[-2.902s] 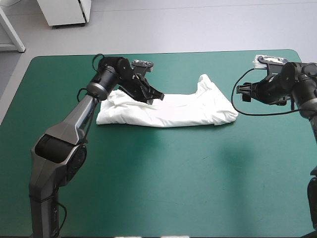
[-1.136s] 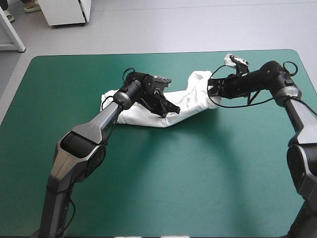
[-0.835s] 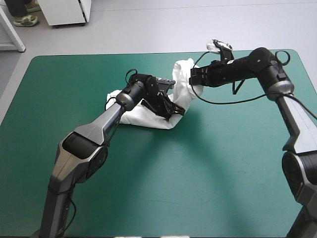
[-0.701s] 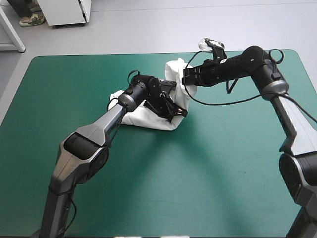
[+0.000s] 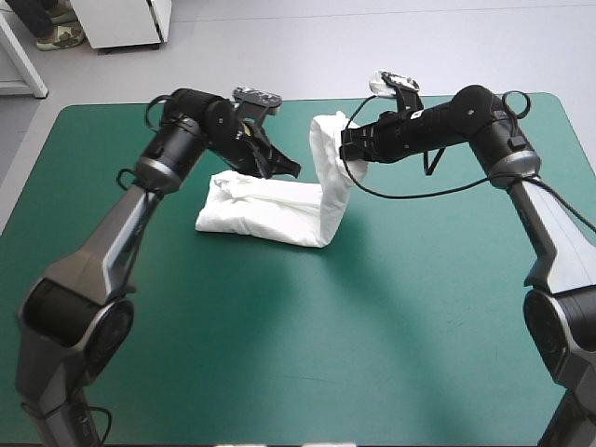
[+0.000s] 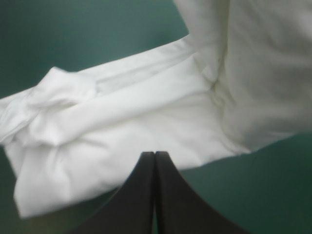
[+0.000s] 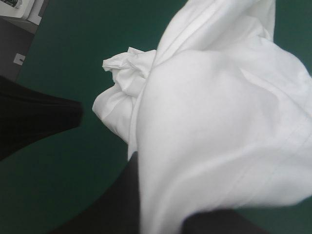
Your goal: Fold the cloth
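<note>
The white T-shirt (image 5: 265, 209) lies as a folded strip left of the table's middle. Its right end (image 5: 328, 154) stands raised in an upright flap, with my right gripper (image 5: 345, 149) shut on its top. In the right wrist view the T-shirt (image 7: 214, 126) fills the space between the black fingers (image 7: 114, 207) of my right gripper (image 7: 163, 217). My left gripper (image 5: 292, 170) hovers shut over the strip's far edge, holding nothing. In the left wrist view, my left gripper (image 6: 154, 156) forms one pointed arch above the T-shirt (image 6: 146, 107). The left gripper (image 7: 48, 119) also shows in the right wrist view, beside the cloth.
The teal-green cover (image 5: 372, 326) lies bare across the near half of the table and at the far left (image 5: 102, 149). The right arm's black cable (image 5: 419, 191) hangs in a loop above the cover, right of the raised flap.
The right gripper carried the shirt's right end up and leftward, then held still. Just before now the left gripper rose from the fold line, staying above the cloth.
</note>
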Robot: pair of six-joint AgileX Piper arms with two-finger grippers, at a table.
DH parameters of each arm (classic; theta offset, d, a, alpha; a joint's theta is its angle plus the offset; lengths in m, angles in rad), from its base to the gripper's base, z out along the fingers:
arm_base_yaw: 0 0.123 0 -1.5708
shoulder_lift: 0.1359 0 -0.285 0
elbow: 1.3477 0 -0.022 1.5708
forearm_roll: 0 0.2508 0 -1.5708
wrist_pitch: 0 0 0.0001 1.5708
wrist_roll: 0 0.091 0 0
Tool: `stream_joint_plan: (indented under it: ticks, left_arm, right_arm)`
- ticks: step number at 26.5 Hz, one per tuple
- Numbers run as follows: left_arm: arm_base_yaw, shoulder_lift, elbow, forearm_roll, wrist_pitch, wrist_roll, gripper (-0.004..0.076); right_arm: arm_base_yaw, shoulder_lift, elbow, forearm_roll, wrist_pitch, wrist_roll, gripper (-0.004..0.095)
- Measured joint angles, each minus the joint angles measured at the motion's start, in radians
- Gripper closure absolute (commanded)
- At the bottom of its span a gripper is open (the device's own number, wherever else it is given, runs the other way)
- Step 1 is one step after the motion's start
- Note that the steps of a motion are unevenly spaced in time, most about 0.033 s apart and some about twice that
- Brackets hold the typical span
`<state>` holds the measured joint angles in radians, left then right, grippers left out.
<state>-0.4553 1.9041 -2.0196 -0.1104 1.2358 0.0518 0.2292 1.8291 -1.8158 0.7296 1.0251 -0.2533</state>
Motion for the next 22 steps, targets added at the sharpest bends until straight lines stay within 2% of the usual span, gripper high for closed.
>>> stream_joint_plan:
  ticks: [4, 5, 7, 8, 10, 13, 16, 18, 22]
  left_arm:
    - [0.118, -0.285, 0.389, 0.015, 0.0, 0.006, 0.0733]
    - [0.161, -0.374, 0.551, 0.02, 0.001, 0.006, 0.0733]
    - [0.194, -0.46, 0.682, 0.023, 0.003, 0.006, 0.0733]
    - [0.207, -0.506, 0.747, 0.023, 0.005, 0.006, 0.0733]
    - [0.224, -0.592, 0.843, 0.023, 0.007, 0.006, 0.0733]
    - [0.231, -0.688, 0.935, 0.024, 0.009, 0.005, 0.0733]
    - [0.233, -0.753, 0.968, 0.028, 0.01, 0.003, 0.0733]
    - [0.234, -0.784, 0.968, 0.035, 0.008, 0.003, 0.0733]
    - [0.234, -0.818, 0.968, 0.044, 0.009, 0.003, 0.0733]
  right_arm:
    - [0.11, 0.029, -0.048, 0.001, -0.086, 0.0, 0.0924]
    - [0.149, 0.072, -0.109, 0.004, -0.098, 0.0, 0.0924]
    - [0.189, 0.136, -0.2, 0.006, -0.102, 0.005, 0.0903]
    - [0.21, 0.178, -0.252, 0.008, -0.102, 0.01, 0.0872]
    - [0.251, 0.271, -0.351, 0.011, -0.09, 0.016, 0.0742]
    - [0.302, 0.399, -0.502, 0.015, -0.051, 0.018, 0.0433]
    - [0.336, 0.494, -0.616, 0.016, -0.001, 0.027, 0.0188]
    - [0.345, 0.526, -0.663, 0.007, 0.024, 0.053, 0.0148]
    - [0.324, 0.524, -0.712, -0.035, 0.103, 0.108, 0.0203]
